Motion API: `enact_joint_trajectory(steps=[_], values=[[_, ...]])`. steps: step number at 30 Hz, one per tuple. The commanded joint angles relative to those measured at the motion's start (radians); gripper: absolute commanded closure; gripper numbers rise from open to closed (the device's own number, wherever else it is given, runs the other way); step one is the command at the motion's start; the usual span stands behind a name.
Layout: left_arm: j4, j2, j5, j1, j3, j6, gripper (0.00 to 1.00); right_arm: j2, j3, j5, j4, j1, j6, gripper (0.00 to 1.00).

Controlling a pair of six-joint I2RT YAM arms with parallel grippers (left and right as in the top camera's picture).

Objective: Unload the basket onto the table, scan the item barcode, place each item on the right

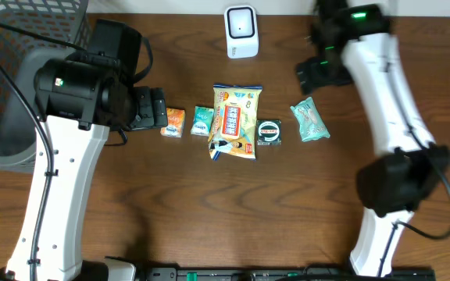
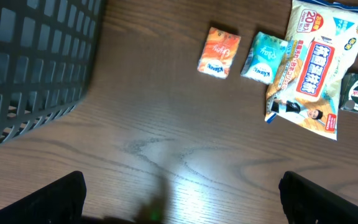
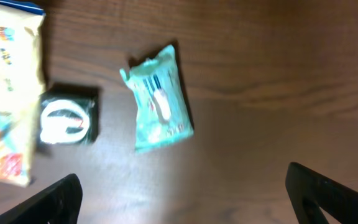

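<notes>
So the left gripper [image 2: 182, 202] is wide open, empty, near the orange pack [image 2: 219, 52]. The scanner [image 1: 241, 31] sits at the back. The green packet [image 3: 160, 99] lies flat just right of the tin [image 3: 67, 118], with the right gripper [image 3: 185, 199] hovering near it, gaping and empty too. It's a flat crinkly wrapper, so fingers could skid it or cover the barcode.

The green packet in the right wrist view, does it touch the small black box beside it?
No, the green packet lies apart from the black box, with a strip of bare table between them.
</notes>
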Motion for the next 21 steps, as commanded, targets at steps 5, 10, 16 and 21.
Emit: enact_joint_trajectory(steps=[5,10,16,21], values=[[-0.004,0.000,-0.005,0.000,-0.003,-0.005,0.02,-0.035,-0.023,-0.338,-0.019,-0.169,-0.155,0.30],[-0.004,0.000,-0.005,0.000,-0.003,-0.005,0.02,-0.034,-0.151,-0.347,0.072,-0.195,-0.159,0.36],[-0.005,0.000,-0.005,0.000,-0.003,-0.005,0.02,-0.034,-0.345,-0.341,0.251,-0.185,-0.159,0.38],[-0.004,0.000,-0.005,0.000,-0.003,-0.005,0.02,-0.034,-0.502,-0.346,0.413,-0.177,-0.158,0.43]])
